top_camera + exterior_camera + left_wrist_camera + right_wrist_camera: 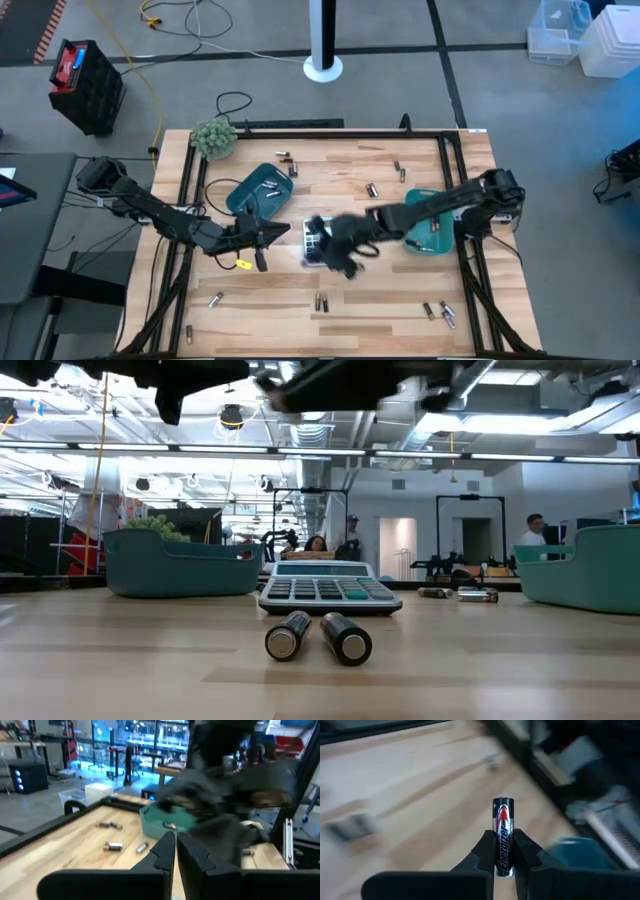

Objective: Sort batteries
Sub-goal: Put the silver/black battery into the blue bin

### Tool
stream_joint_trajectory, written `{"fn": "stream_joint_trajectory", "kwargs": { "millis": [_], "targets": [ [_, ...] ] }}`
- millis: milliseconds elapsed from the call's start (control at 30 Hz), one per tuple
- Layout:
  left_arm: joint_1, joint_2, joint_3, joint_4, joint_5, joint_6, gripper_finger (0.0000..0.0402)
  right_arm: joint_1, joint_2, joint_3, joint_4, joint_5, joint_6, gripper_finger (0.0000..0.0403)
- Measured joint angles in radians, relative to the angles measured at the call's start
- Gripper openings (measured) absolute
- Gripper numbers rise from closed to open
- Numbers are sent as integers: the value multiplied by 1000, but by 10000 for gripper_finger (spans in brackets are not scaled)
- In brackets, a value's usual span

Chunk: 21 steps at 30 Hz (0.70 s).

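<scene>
My right gripper [345,250] hangs above the grey calculator [315,242] at mid-table, shut on one black and silver battery [501,820]. My left gripper [270,235] is shut and empty, just left of the calculator and above the table. Other batteries lie loose on the wood: near the far edge [283,155], at mid-right [372,188], and a pair near the front edge [321,301]. That pair also shows in the low view [318,637], lying on their sides. A teal tray [262,190] stands at the left and another [430,232] at the right. My right gripper pinches the battery between its two fingers [487,847], on the battery's two sides near its back half [503,851]. The battery lies along the fingers, and its front end [501,802] sticks out past the fingertips. It is lifted clear of the table.
More batteries lie at the front left [215,298] and front right [438,312]. A small green plant [213,137] stands at the far left corner. A black frame [300,127] runs round the table's edges. People show in the room beyond the table.
</scene>
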Motion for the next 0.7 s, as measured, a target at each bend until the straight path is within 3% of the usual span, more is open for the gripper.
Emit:
{"fn": "stream_joint_trajectory", "kwargs": {
  "millis": [133,333,467,700],
  "targets": [
    [-14,0,0,77,-10,73,13,-111,69,2,186,-103,27,44],
    [-41,-1,0,208,-39,226,13,-223,186,31,402,-119,64,44],
    [-59,-8,0,257,-48,294,13,-275,274,132,381,-119,151,44],
    [-120,-37,0,260,-79,355,13,-333,409,401,184,-119,260,45]
  ]
}}
